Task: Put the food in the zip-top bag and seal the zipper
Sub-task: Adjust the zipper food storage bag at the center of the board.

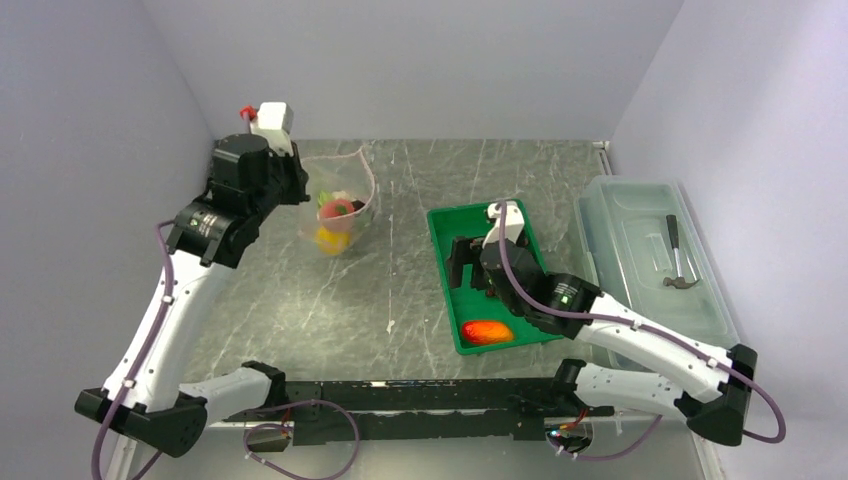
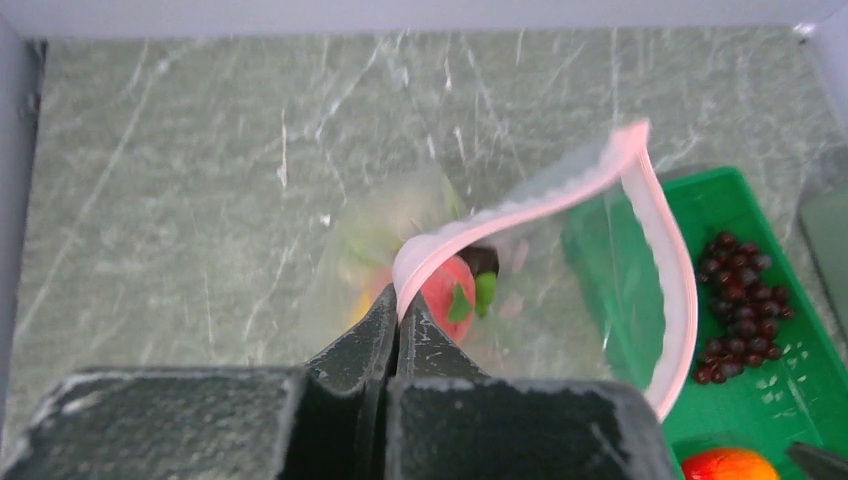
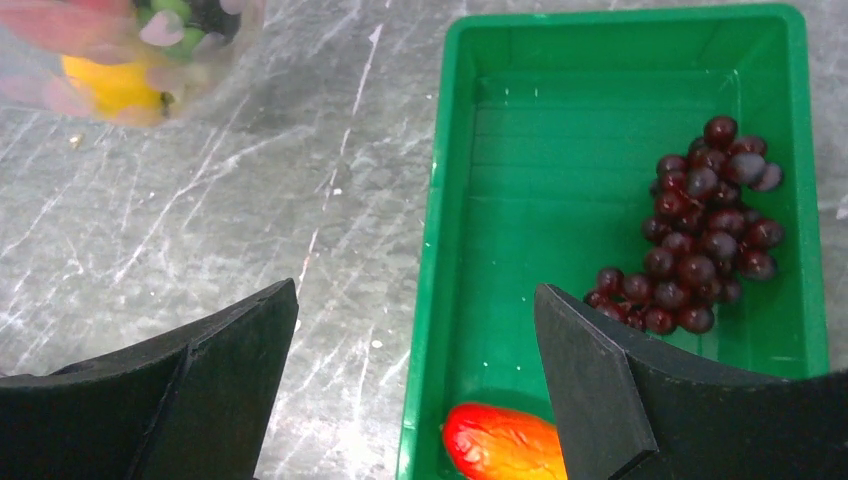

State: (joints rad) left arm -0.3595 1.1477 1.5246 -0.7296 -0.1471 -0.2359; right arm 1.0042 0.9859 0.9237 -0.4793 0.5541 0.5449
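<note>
The zip-top bag (image 1: pixel 352 190) hangs open at the back left, its pink zipper (image 2: pixel 600 175) curving in a loop. My left gripper (image 2: pixel 398 300) is shut on the zipper strip at the bag's near corner. Inside the bag lie a red fruit with a green leaf (image 2: pixel 440 290) and a yellow lemon (image 1: pixel 331 240). The dark grape bunch (image 3: pixel 700 240) and the red-orange oblong fruit (image 3: pixel 500 445) lie in the green tray (image 1: pixel 440 250). My right gripper (image 3: pixel 415 290) hangs open above the tray's left wall, nothing between its fingers. In the top view the arm hides the grapes.
A large clear lidded box (image 1: pixel 620 215) with a grey hammer (image 1: pixel 678 262) on it stands along the right wall. Grey walls close in the table on three sides. Marbled table surface (image 1: pixel 400 290) lies between the bag and the tray.
</note>
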